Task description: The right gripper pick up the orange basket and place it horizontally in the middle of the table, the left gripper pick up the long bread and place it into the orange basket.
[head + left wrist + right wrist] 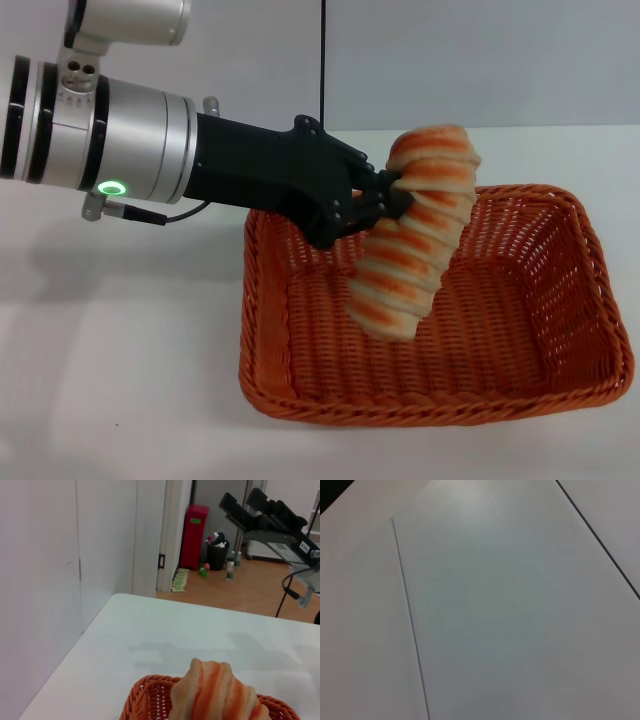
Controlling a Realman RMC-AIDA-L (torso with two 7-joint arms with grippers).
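Left claw [395, 195] clamped on bread [415, 235], tilted steeply above basket [560, 390] so it drops inside; right claw unseen.

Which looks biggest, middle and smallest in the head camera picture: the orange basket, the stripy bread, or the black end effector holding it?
1. The orange basket, easily the largest.
2. The long bread.
3. The left end effector, only partly showing.
The bread hangs nearer the camera than the basket floor, so it looks somewhat bigger than it really is.
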